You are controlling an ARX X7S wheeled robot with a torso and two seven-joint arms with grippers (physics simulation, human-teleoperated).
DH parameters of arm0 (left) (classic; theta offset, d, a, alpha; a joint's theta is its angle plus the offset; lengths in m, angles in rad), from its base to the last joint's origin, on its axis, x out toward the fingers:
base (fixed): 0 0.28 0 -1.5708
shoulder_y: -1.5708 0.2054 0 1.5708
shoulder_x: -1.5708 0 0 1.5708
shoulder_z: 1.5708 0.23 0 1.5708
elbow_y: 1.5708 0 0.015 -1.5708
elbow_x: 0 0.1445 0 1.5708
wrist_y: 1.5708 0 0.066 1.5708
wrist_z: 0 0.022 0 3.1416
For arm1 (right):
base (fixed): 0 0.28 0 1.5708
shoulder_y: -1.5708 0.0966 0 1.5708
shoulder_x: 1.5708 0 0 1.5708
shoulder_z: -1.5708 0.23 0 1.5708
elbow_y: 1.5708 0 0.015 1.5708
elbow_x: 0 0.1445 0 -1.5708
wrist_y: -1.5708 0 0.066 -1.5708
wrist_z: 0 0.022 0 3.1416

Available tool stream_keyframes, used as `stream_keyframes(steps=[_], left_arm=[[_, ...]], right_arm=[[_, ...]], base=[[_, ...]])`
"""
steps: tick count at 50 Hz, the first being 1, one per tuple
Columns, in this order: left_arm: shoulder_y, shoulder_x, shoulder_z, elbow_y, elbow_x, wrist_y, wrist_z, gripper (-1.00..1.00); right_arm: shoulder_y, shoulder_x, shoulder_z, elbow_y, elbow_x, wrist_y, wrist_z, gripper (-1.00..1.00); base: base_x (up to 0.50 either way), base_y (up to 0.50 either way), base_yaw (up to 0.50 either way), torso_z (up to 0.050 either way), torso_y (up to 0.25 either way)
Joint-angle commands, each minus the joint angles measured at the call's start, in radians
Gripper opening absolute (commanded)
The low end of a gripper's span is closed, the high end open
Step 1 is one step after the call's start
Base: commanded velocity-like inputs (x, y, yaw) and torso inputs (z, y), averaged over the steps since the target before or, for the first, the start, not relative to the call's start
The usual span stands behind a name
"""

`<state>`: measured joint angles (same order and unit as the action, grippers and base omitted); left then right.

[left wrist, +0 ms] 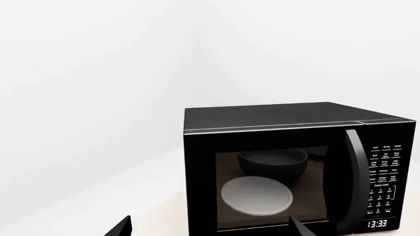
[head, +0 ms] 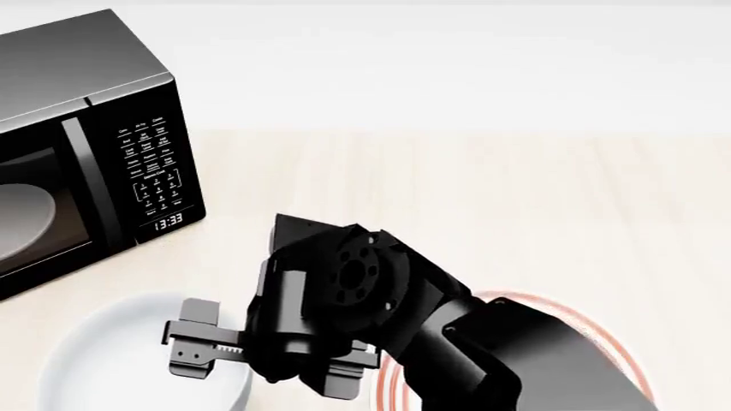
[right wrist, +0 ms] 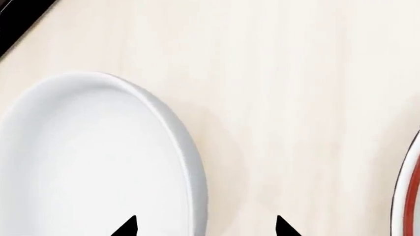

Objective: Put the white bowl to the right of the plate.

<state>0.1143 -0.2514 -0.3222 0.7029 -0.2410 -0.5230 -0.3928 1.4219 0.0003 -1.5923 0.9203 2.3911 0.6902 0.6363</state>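
The white bowl point(head: 115, 360) sits on the pale wooden counter at the near left. It also fills the left side of the right wrist view point(right wrist: 92, 162). The plate point(head: 546, 302), with thin red-orange rings, lies to the right of the bowl and is mostly hidden under my right arm; its rim shows in the right wrist view point(right wrist: 410, 196). My right gripper point(head: 269, 364) is open and empty above the bowl's right rim, one fingertip over the bowl's inside and one over the counter point(right wrist: 204, 228). My left gripper point(left wrist: 210, 231) is open and empty, facing the microwave.
A black microwave point(head: 92, 145) stands at the back left with its door closed and its clock reading 13:33. Through its door glass point(left wrist: 269, 187) a pale grey disc and a dark bowl shape show. A white wall runs behind the counter point(head: 480, 197).
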Motion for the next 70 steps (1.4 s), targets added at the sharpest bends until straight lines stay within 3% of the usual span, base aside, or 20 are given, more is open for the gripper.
stream_keyframes(steps=[1,59,60,70], left_arm=[[0.001,-0.004,0.006,0.0,-0.002,0.001,-0.004,1.0],[0.02,-0.019,-0.011,0.014,-0.036,0.011,-0.022,1.0],[0.02,-0.019,-0.012,0.013,-0.038,0.012,-0.022,1.0],[0.026,-0.02,-0.014,0.02,-0.043,0.013,-0.025,1.0]], right_arm=[[-0.012,0.0,-0.022,-0.027,0.009,-0.023,0.005,1.0],[-0.05,0.0,-0.017,-0.067,-0.026,-0.027,-0.01,1.0],[-0.045,0.0,-0.022,-0.074,-0.048,-0.031,-0.01,-1.0],[-0.035,0.0,-0.016,-0.082,-0.061,-0.034,-0.002,-1.0]], base=[[0.0,0.0,0.0,0.0,0.0],[0.0,0.0,0.0,0.0,0.0],[0.0,0.0,0.0,0.0,0.0],[0.0,0.0,0.0,0.0,0.001]])
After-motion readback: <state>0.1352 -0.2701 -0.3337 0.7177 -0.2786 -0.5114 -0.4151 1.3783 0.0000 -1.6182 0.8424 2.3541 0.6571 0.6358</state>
